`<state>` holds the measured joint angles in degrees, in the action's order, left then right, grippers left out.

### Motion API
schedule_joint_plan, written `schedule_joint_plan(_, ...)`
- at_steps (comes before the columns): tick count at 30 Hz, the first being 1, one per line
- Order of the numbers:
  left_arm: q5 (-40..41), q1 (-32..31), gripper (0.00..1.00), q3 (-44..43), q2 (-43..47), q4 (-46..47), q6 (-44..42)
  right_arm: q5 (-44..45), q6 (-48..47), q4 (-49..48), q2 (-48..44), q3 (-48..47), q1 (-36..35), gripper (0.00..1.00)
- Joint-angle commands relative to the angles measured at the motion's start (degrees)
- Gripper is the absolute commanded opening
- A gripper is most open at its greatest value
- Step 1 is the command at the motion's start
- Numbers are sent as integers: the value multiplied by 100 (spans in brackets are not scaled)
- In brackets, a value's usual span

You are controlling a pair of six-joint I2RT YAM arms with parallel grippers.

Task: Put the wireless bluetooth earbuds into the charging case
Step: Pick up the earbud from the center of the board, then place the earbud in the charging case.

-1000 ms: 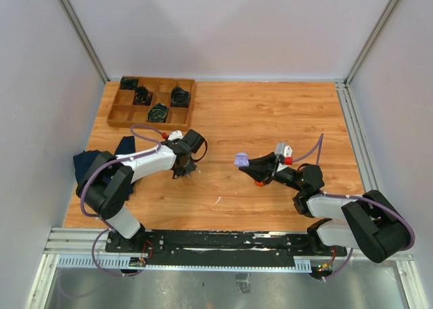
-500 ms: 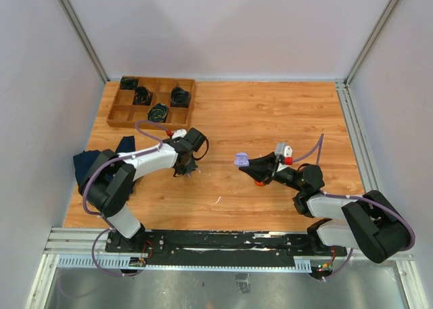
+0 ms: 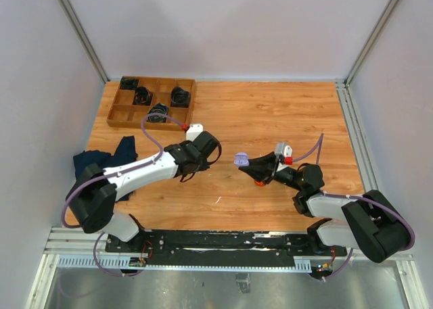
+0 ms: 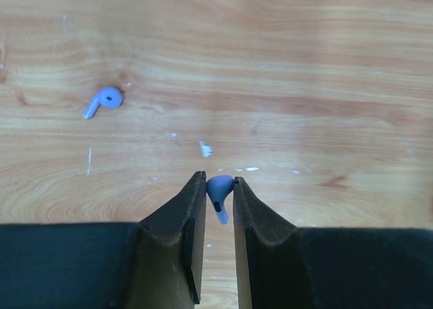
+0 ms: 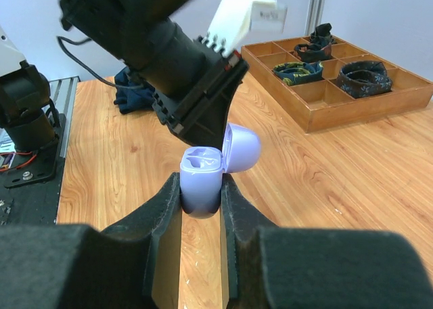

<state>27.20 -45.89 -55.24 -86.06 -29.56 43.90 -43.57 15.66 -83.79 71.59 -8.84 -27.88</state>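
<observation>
My left gripper (image 4: pixel 218 182) is clamped on one purple earbud (image 4: pixel 220 199) by its head, stem free. My right gripper (image 5: pixel 201 187) pinches the charging case (image 5: pixel 201 170) with the lid open, at three o'clock from the left, presumably to receive it. The other earbud (image 4: pixel 103 101) lies on the table (image 4: pixel 304 86) at ten o'clock.

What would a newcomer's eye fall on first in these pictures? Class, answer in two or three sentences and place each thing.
The right claw grips an open lilac charging case near the middle of the table, lid flipped back. The left claw pinches a matching earbud between its tips, and a second earbud lies loose on the wood nearby.
</observation>
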Motion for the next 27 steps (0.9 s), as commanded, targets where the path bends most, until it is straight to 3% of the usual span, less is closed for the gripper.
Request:
schedule_joint_plan(1, 842, -443, 24, -173, 507, 447, -270, -97, -10, -374, -111, -121, -95, 1)
schedule_joint_plan(9, 1626, -1274, 23, -188, 1261, 1640, -1064, -66, -361, -381, -319, -129, -95, 1)
schedule_joint_plan(15, 1992, -1960, 21, 204, 1755, 3261, -2081, -32, -415, -381, -437, -205, -95, 1)
schedule_joint_plan(20, 2010, -2317, 21, 416, 1946, 4277, -2691, 33, -541, -381, -539, -177, -95, 1)
schedule_joint_plan(27, 1716, -2717, 22, 578, 1986, 4936, -3270, -97, -619, -412, -482, -274, -92, 1)
